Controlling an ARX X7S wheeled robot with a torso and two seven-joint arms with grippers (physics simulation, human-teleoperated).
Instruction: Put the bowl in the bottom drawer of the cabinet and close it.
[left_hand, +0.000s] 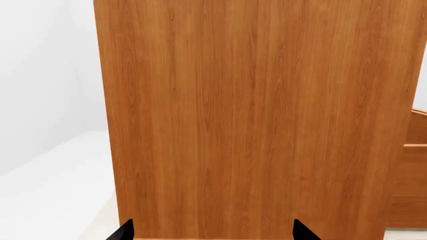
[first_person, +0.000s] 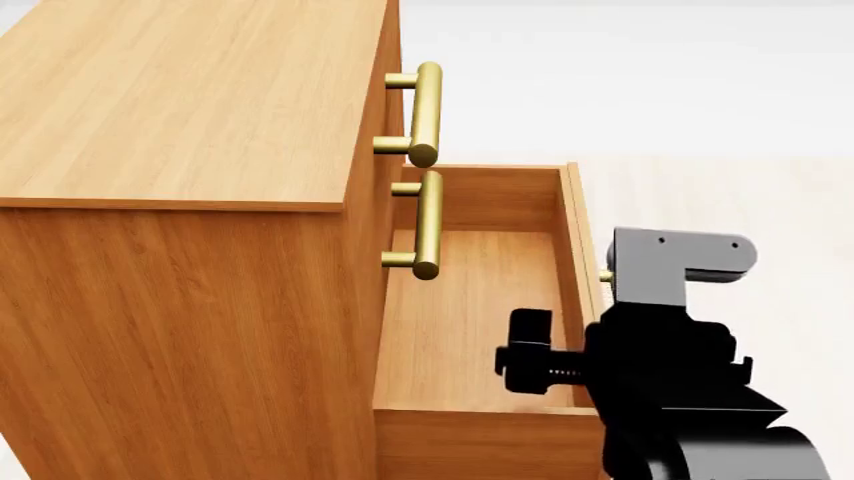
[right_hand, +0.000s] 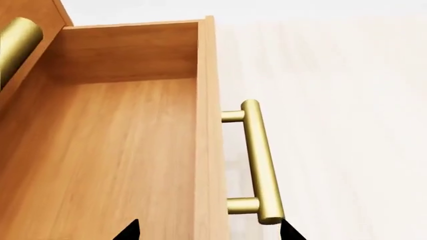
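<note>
Bottom drawer (first_person: 474, 300) pulled well out of the cabinet (first_person: 187, 120), its floor bare wood in both head and right wrist views; no bowl inside, and no bowl visible in any view, so its place cannot be told. Right end effector (right_hand: 208, 231) hovering over the drawer's front edge, fingers apart, one tip above the drawer floor and the other out past the front panel. Brass bar handle (right_hand: 259, 160) just beyond the outer fingertip, long axis running along the drawer front, parallel to the panel and crosswise to a closing push. Judged from this: right arm much the nearer for any work on the drawer, the opening lying directly beneath and ahead of its fingers. Left end effector (left_hand: 212, 232) also spread, empty, facing a plain side panel of the cabinet at close range, with only a sliver of the drawer at that view's edge.
</note>
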